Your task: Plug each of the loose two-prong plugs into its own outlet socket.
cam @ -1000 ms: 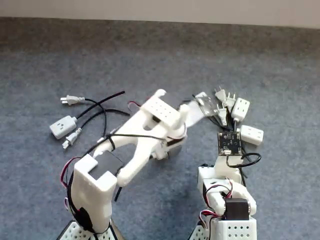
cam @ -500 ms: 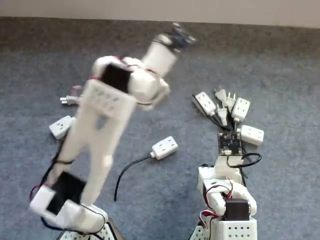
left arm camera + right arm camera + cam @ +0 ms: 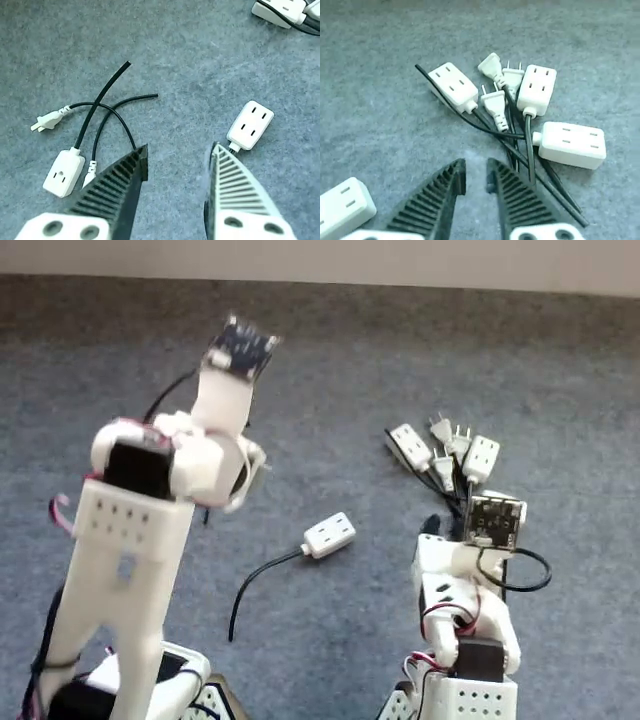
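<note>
— Grey carpet (image 3: 560,360) all round, with white bits lying on it. What just changed?

— The left arm (image 3: 130,540) moved a lot. A second ago it was stretched over to the bunch (image 3: 455,465) of plugs and sockets on the right side. Now it has swung up and back to its own side.

— Is it holding anything?

— No. The left gripper (image 3: 178,150) has its two fingers wide apart, with nothing between them. It hangs above the carpet. On one side of it lie two plugs, a small socket (image 3: 64,172) and some black cords (image 3: 107,100). On the other side is the middle socket (image 3: 250,125), lying by itself between the two arms.

— And the other arm?

— It shifted just a little. The right gripper (image 3: 476,165) has its fingers nearly together, with only a thin gap, and it holds nothing too. It is near the bunch, where three sockets and three plugs lie in a heap.

— Is any plug pushed in yet?

— None that I can see. I think the left arm has gone to get a plug from its own pile, so the job is only starting.
</note>
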`<state>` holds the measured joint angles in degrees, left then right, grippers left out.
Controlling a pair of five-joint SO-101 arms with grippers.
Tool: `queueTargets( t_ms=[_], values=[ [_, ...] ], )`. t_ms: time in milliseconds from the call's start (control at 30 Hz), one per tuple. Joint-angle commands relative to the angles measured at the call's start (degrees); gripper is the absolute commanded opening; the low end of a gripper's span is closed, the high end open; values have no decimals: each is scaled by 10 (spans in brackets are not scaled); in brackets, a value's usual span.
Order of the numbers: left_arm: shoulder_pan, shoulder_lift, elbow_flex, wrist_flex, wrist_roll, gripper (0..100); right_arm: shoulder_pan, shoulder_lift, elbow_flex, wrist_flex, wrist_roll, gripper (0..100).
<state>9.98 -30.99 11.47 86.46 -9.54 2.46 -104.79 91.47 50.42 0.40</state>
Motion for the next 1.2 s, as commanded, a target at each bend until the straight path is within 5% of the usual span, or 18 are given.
queueTargets(
  t_ms=[0,233,400,633,767,1167],
  values=[
    [-7,-146,205,-142,5,207,56,0,-102,-1,-4,237],
    [-8,-366,531,-400,131,210,135,0,-211,80,47,282],
    [-44,-514,689,-505,172,210,137,0,-249,143,60,282],
    [-56,-724,831,-514,173,210,179,1,-314,189,73,282],
    [-55,-735,853,-517,173,210,184,31,-320,196,127,282],
    [-55,-727,855,-525,173,207,168,498,-550,267,126,282]
  ],
)
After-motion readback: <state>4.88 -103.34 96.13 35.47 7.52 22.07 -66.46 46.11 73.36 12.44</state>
